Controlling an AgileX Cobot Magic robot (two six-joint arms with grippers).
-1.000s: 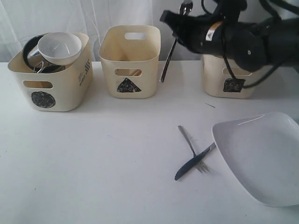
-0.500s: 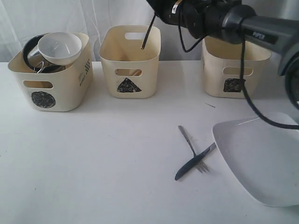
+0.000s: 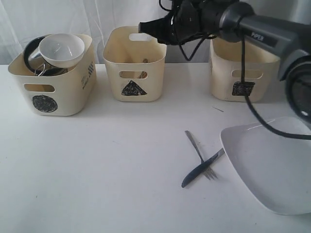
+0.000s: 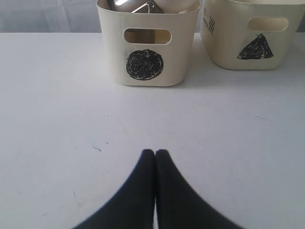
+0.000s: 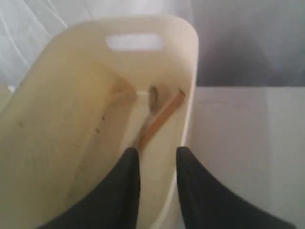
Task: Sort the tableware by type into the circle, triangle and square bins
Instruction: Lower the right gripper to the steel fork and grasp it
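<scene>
Where it earlier held the spoon, the right claw [image 5: 157, 151] gapes empty over the triangle bin [image 5: 57, 105].

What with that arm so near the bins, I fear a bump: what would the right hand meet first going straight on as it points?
Probably the inside of the triangle bin: the open right hand points down into it, toward the wooden chopstick on its floor. Depth is unclear.

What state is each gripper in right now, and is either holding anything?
Left gripper: shut, holding nothing, in front of the circle bin.
Right gripper: open, holding nothing, over the triangle bin.
</scene>
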